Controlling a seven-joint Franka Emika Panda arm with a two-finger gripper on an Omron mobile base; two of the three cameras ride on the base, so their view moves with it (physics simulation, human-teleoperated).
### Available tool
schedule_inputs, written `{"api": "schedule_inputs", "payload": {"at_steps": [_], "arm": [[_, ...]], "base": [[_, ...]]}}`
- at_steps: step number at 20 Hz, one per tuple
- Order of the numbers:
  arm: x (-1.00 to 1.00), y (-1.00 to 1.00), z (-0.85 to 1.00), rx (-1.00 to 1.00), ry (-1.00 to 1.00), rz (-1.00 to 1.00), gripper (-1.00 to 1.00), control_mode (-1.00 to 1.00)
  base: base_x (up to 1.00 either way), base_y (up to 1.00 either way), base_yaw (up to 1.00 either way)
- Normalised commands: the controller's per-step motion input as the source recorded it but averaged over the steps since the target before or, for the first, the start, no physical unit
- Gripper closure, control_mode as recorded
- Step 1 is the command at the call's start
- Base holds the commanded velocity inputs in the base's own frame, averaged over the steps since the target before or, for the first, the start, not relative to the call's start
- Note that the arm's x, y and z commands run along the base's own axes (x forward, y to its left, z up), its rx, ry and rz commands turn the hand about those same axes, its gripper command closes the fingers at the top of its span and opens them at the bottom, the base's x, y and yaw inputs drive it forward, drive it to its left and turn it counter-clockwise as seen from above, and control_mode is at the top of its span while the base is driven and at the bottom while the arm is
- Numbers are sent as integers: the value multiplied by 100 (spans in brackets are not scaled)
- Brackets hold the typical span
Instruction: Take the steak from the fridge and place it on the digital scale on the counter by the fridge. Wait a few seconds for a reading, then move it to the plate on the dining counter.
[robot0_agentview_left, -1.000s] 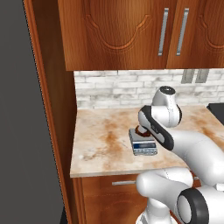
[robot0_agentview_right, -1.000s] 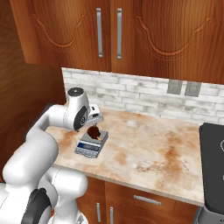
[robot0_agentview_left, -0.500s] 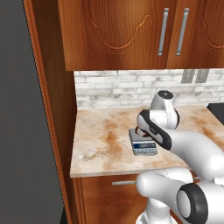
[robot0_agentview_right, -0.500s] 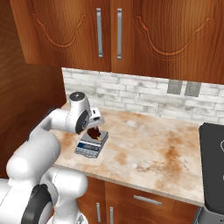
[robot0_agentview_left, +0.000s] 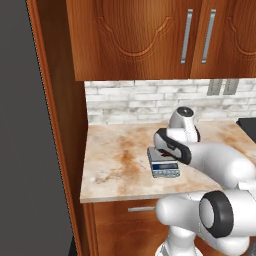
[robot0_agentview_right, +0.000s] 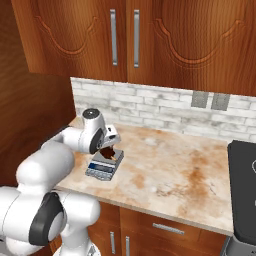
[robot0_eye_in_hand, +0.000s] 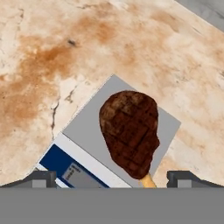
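Since the steak lies on the scale between the spread, empty fingers of the pincer, hover above without touching it during the reading.

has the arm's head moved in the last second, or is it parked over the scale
Yes. In the left base view the gripper has sunk toward the digital scale, judged against the backsplash.

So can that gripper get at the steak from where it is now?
Probably yes. The gripper hangs open just above the steak, which lies on the scale with nothing between it and the fingers.
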Motion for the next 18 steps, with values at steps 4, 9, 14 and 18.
{"api": "schedule_inputs", "payload": {"at_steps": [4, 9, 14, 18], "arm": [[35, -3, -22, 0, 0, 0, -100, -100], [33, -5, -25, 0, 0, 0, -100, -100], [12, -4, -22, 0, 0, 0, -100, -100], [18, -2, -28, 0, 0, 0, -100, -100]], "base": [[0, 0, 0], [0, 0, 0], [0, 0, 0], [0, 0, 0]]}}
